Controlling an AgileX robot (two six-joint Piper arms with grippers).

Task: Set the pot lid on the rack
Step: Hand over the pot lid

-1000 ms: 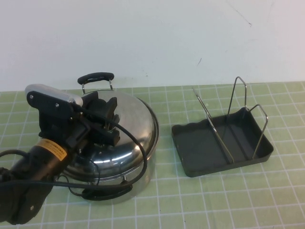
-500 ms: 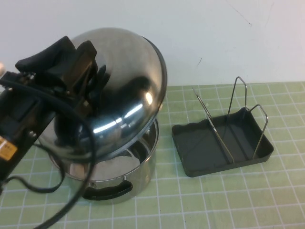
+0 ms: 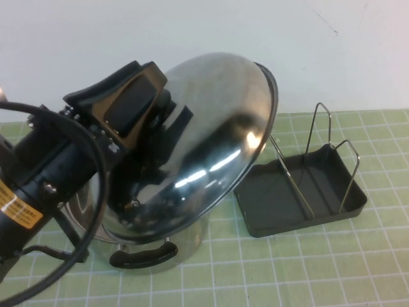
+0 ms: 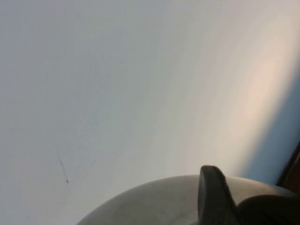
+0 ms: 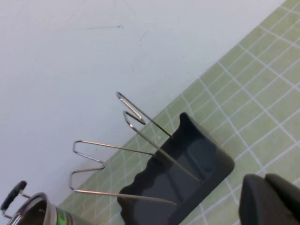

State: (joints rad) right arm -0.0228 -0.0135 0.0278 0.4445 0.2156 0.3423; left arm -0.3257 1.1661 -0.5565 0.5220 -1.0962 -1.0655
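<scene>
My left gripper [image 3: 155, 114] is shut on the black knob of the pot lid [image 3: 214, 144]. It holds the shiny domed lid raised and tilted on edge above the steel pot [image 3: 186, 246]. The lid's upper right rim hangs close to the nearest wire loop of the rack [image 3: 307, 224], a dark grey tray at the right. In the left wrist view a dark finger [image 4: 213, 197] lies against the lid [image 4: 150, 204]. My right gripper [image 5: 266, 199] shows only in the right wrist view, shut and empty, beside the rack [image 5: 213, 171].
The pot's black front handle [image 3: 142, 256] faces me. The rack's silver wire loops [image 3: 317, 128] stand upright. A white wall runs along the back of the green gridded mat [image 3: 307, 275]. The pot's rim [image 5: 33, 211] shows in the right wrist view.
My left gripper has lifted the lid off the pot, tilted it on edge and carried it right towards the rack. The rack and pot have not moved.
</scene>
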